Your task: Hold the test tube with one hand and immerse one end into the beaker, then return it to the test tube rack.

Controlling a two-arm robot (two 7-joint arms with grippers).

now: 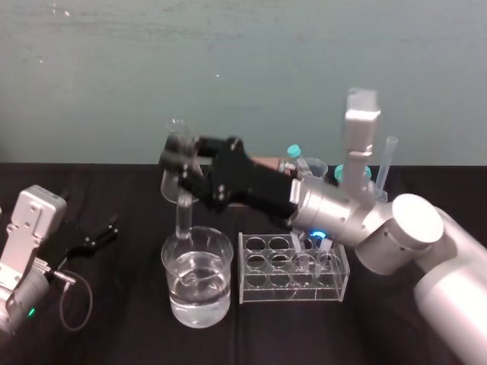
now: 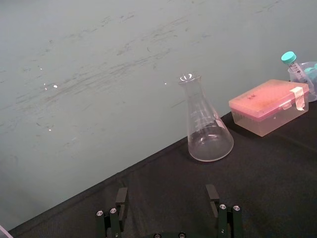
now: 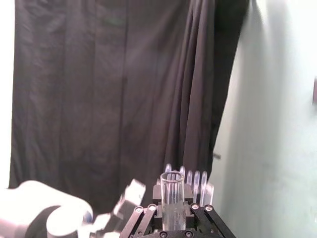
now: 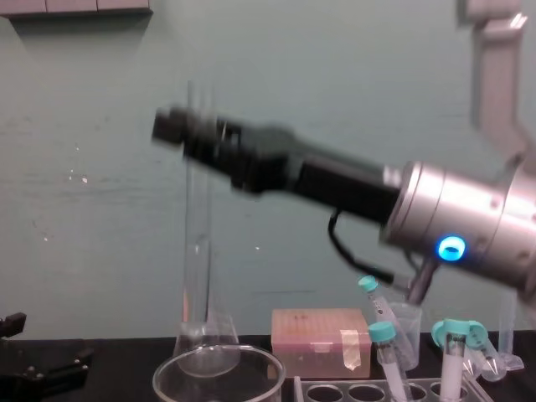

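Head view, grip: my right gripper is clenched around the upper part of the test tube, above the beaker's back rim.
Head view, axis: the test tube hangs upright, its round end down at the beaker's rim. I cannot tell whether it touches the water.
Head view, nearer arm: my right. My left gripper rests well left of the beaker, idle.
Head view, count: one held test tube, one beaker, one rack just right of the beaker, with two rows of holes.
Left wrist view, fingers: my left gripper is spread apart and holds nothing. One flask and one pink box stand ahead of it.
Right wrist view, grip: the test tube is pinched between my fingers, open mouth up.
Chest view, line of travel: the test tube runs straight down from my right gripper toward the beaker, so I judge the dip is a plain lowering.
Chest view, count: several capped tubes show right of the beaker.
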